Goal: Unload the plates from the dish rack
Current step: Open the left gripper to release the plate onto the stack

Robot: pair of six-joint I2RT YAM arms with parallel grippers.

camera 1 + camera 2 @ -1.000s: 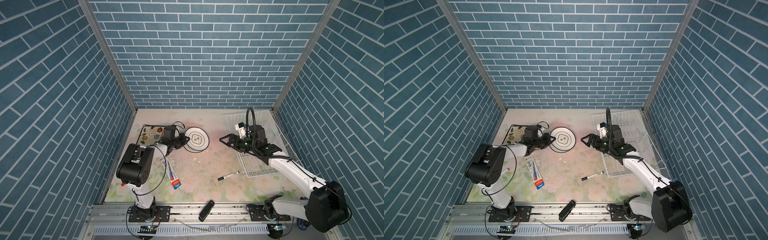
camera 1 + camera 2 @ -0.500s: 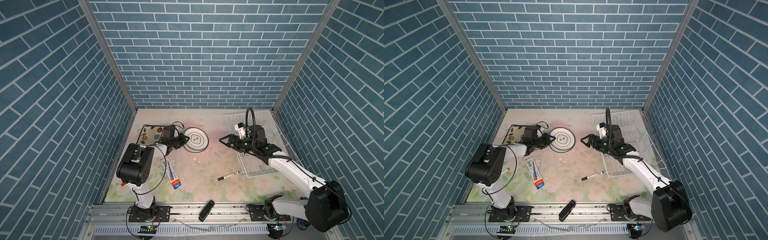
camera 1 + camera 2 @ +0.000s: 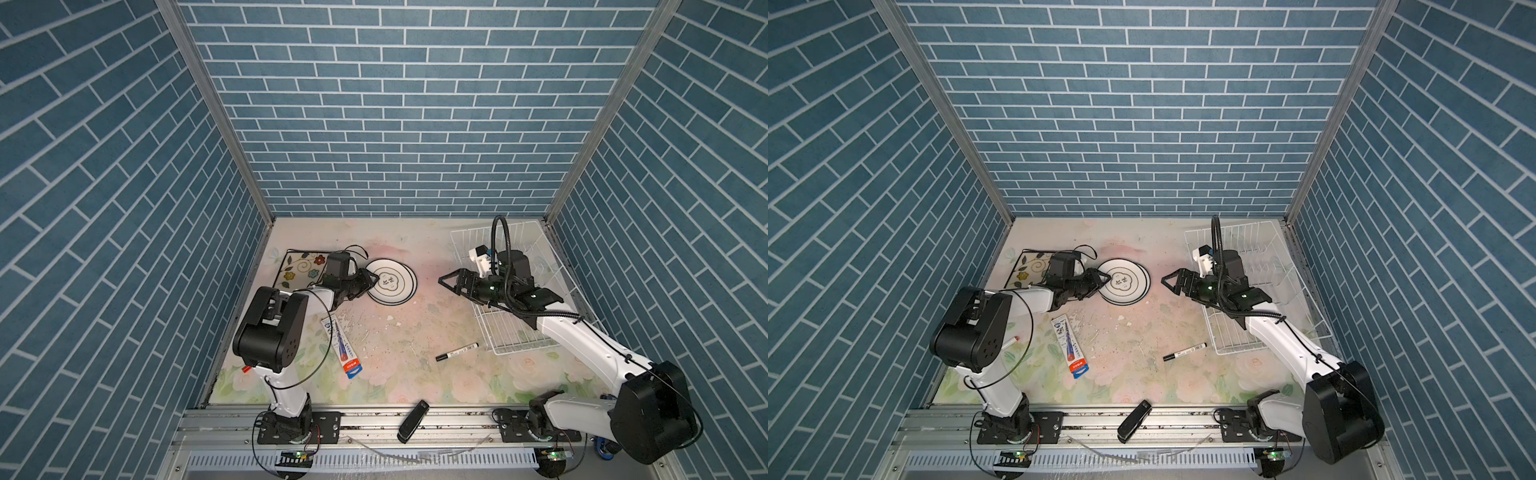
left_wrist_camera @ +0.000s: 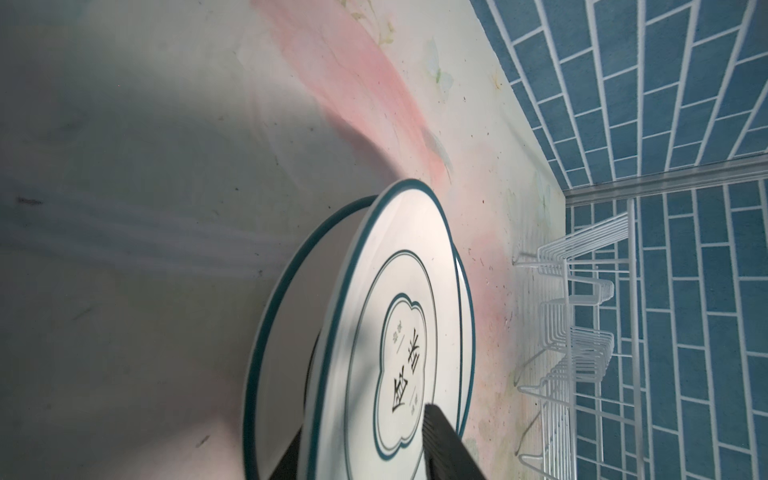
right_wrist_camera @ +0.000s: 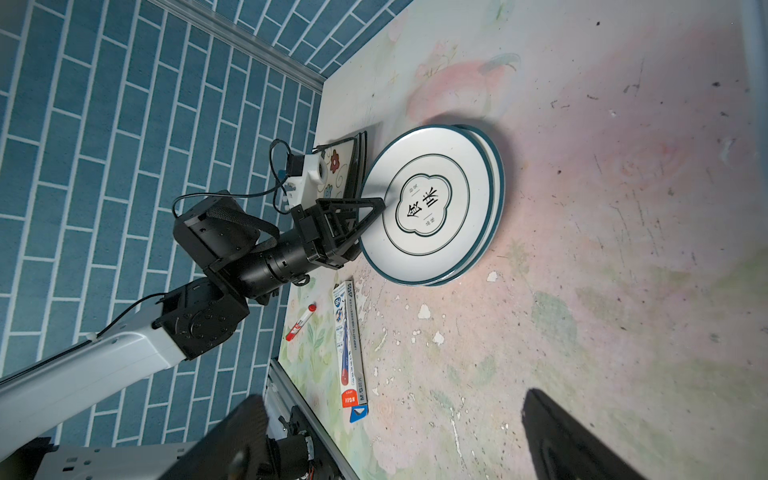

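Plates are out and the prongs bare: the dish rack (image 3: 465, 245) at the far right corner of the table (image 3: 415, 332) shows nothing left to unload. Toward the far left, two round plates lie stacked, the upper round plate (image 5: 432, 203) offset over the lower round plate (image 5: 496, 199) and, in the left wrist view, tipped up on the gripper's side. The left gripper (image 3: 371, 278) straddles that upper rim, one finger (image 4: 446, 444) above and one beneath, apparently to settle it on the pile. Whether the fingers pinch the rim or stand clear of it cannot be told. By the far left corner, the floral square plate (image 3: 301, 268) rests on a second square plate (image 5: 364, 153), like with like. The right gripper (image 3: 449, 280) hangs spread wide and empty off the rack's left side, seemingly with no plate to fetch.
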